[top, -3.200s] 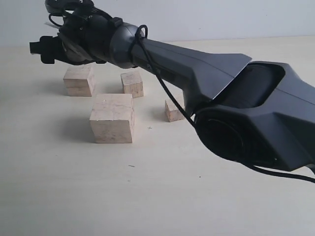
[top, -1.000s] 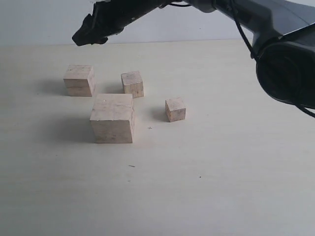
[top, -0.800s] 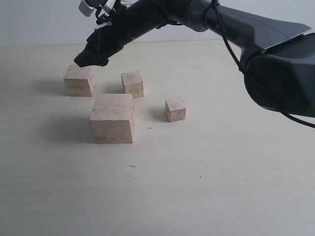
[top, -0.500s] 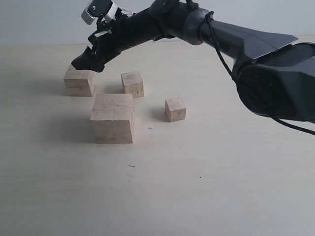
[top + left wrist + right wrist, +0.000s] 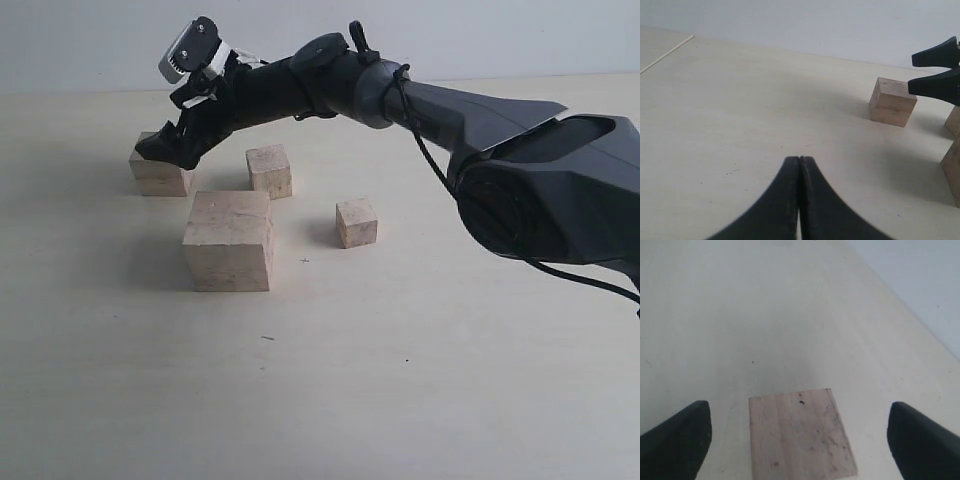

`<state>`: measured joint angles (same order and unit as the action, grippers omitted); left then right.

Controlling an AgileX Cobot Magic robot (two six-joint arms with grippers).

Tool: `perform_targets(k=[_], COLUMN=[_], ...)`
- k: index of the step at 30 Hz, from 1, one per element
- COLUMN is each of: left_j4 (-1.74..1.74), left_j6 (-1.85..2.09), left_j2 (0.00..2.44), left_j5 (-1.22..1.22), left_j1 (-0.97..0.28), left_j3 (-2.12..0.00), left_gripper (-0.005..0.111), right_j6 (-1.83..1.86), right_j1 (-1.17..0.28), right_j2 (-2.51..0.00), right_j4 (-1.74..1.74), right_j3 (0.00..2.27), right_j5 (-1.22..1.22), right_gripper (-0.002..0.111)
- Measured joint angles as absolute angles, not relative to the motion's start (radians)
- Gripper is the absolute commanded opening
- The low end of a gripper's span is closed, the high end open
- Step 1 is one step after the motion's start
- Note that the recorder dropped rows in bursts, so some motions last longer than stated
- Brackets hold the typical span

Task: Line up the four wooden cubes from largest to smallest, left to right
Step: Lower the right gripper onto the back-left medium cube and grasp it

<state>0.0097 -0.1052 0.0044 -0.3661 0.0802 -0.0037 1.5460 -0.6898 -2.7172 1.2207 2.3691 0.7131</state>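
Squarely midway between spread right fingers (image 5: 677,437), far-left cube (image 5: 800,435).

Bright, soft, even light all round. The blocks (image 5: 229,240) throw faint fuzzy shadows leftward on the table (image 5: 400,400) in the exterior view. Wrist views are softer, and the close-up fingertips (image 5: 675,440) look blurry.

Pale table (image 5: 420,400), faintly specked. Resting on it, all apart — largest cube (image 5: 229,240) at front, second-largest cube (image 5: 152,178) rear left, third cube (image 5: 269,170) rear centre, smallest cube (image 5: 356,222) right.
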Motion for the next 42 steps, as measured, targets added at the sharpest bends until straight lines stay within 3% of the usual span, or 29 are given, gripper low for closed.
perform_targets(k=[31,35,42], left_j4=[0.01,0.01,0.01], left_j6=[-0.105,-0.105,-0.105], left_j2=[0.004,0.004,0.004], left_j5=[-0.366,-0.366,-0.366], left_j1=[0.08,0.08,0.08], left_j3=[-0.004,-0.004,-0.004], left_gripper=[0.0,0.0,0.0], right_j6=[1.651,1.658,1.65], right_j1=[-0.69,-0.69,-0.69], right_j2=[-2.79,-2.79,-2.79], right_j4=[1.301,1.306,1.306], right_j3=[2.369,2.369,2.369], right_j5=[0.695,0.695,0.698], right_gripper=[0.081,0.046,0.005])
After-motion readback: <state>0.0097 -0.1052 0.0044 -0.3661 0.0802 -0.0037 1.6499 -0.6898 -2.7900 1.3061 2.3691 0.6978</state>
